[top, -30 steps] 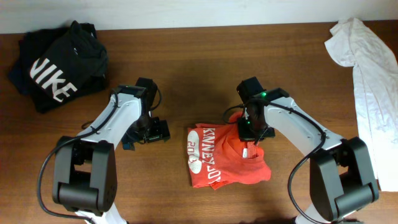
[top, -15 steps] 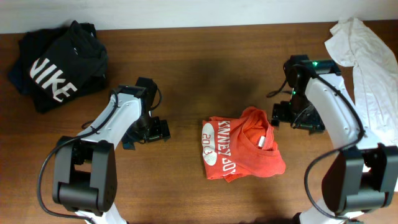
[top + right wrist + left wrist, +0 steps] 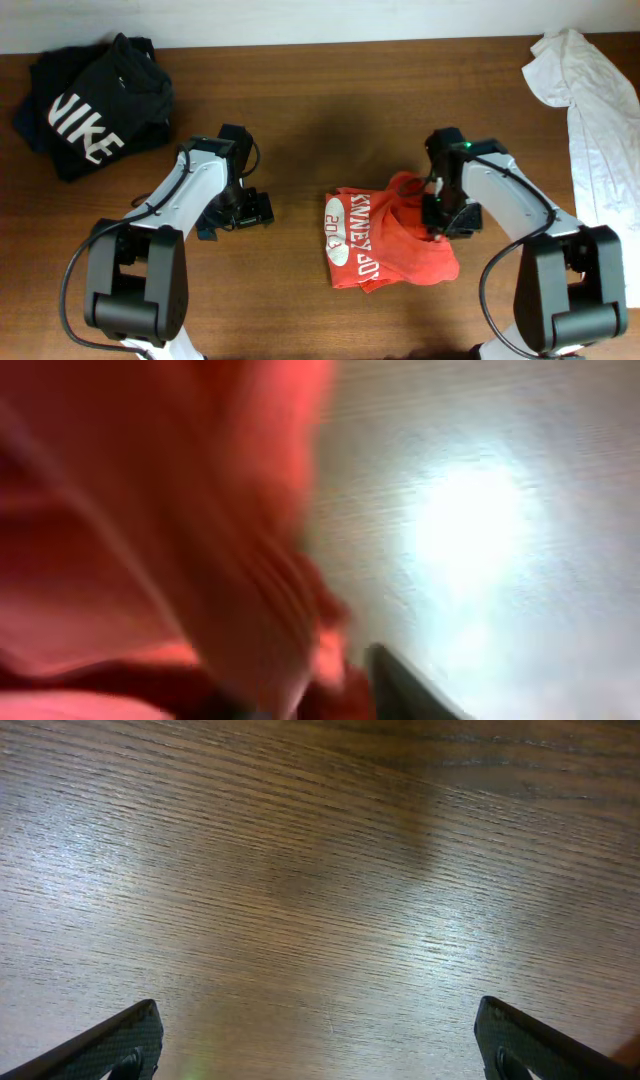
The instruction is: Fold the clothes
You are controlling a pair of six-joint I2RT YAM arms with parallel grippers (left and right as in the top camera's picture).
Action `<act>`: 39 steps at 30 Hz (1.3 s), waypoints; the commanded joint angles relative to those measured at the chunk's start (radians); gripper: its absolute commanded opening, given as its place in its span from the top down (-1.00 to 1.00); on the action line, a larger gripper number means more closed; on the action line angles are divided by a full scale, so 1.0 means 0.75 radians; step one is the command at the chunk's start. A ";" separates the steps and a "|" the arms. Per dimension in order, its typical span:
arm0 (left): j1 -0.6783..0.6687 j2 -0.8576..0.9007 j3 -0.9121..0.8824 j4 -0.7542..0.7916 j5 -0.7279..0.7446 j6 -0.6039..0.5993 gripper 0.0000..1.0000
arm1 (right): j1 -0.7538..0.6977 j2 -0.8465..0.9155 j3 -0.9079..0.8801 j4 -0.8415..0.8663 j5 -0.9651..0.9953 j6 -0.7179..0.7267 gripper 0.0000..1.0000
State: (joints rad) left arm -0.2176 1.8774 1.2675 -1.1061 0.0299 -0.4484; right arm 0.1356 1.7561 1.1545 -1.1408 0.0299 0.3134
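Note:
The red-orange T-shirt [image 3: 385, 240] lies as a crumpled, partly folded bundle right of the table's middle, with white lettering showing on its left part. My right gripper [image 3: 441, 215] is low at the shirt's right edge. The right wrist view is blurred: red cloth [image 3: 150, 510] fills the left side against one dark finger [image 3: 405, 682], and the other finger is hidden, so its state is unclear. My left gripper [image 3: 247, 210] is open and empty over bare wood, well left of the shirt; its two fingertips sit far apart in the left wrist view [image 3: 320, 1050].
A black garment with white NIKE lettering [image 3: 90, 105] lies at the back left. A white garment [image 3: 592, 110] stretches along the right edge. Bare wooden table [image 3: 300, 120] lies between the arms and behind the shirt.
The shirt slid right with my right gripper, which then swung away to the right and has now come back down onto the shirt's right edge. The left arm has not moved.

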 commanded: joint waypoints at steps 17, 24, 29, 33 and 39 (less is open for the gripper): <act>-0.005 -0.006 -0.005 0.005 0.010 0.022 -0.98 | 0.007 -0.072 0.335 -0.188 -0.369 -0.384 -0.04; -0.005 -0.006 -0.005 -0.005 0.010 0.022 -0.98 | 0.185 0.014 0.105 0.213 -0.374 -0.268 0.12; -0.005 -0.006 -0.005 -0.006 0.010 0.022 -0.98 | 0.185 0.026 0.075 0.207 -0.301 -0.268 0.21; -0.005 -0.006 -0.005 -0.006 0.010 0.022 -0.98 | 0.185 0.026 0.026 0.238 -0.293 -0.268 0.55; -0.005 -0.006 -0.005 -0.006 0.010 0.022 -0.98 | 0.120 0.025 0.142 0.021 -0.215 -0.203 0.92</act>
State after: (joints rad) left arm -0.2176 1.8774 1.2671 -1.1095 0.0299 -0.4484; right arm 0.2646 1.7725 1.1938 -1.0328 -0.1936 0.1169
